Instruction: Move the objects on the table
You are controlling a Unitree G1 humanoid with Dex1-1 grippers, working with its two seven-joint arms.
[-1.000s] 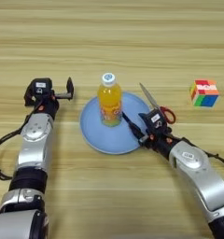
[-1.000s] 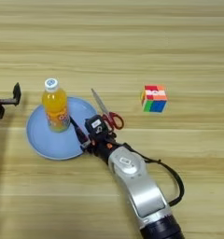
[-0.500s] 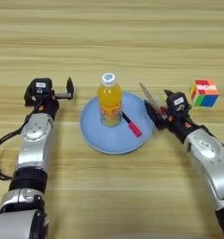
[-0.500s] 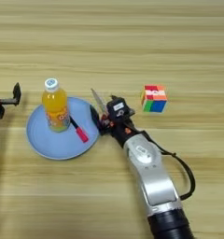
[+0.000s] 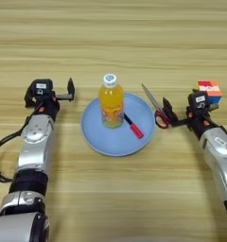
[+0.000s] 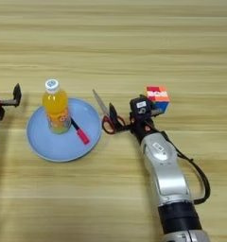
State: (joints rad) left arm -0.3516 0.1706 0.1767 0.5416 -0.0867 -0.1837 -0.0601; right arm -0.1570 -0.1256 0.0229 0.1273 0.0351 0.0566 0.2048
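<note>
**Wooden table, plate at centre, grippers either side**

Pale planks of the table (image 5: pixel 113 28) filled the view. At far left the left gripper (image 5: pixel 48 93) hung with fingers spread, holding nothing, well apart from the plate (image 5: pixel 101 142). On the plate stood the bottle (image 5: pixel 111 101), the pen (image 5: pixel 133 126) just beside it. The scissors (image 5: pixel 155 108) lay at the plate's right rim, by the right gripper (image 5: pixel 188 111), fingers spread and empty. The cube (image 5: pixel 210 90) sat just beyond.

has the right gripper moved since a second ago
Yes. The right gripper has pulled back right off the plate, leaving the pen, and is now beside the scissors.
</note>
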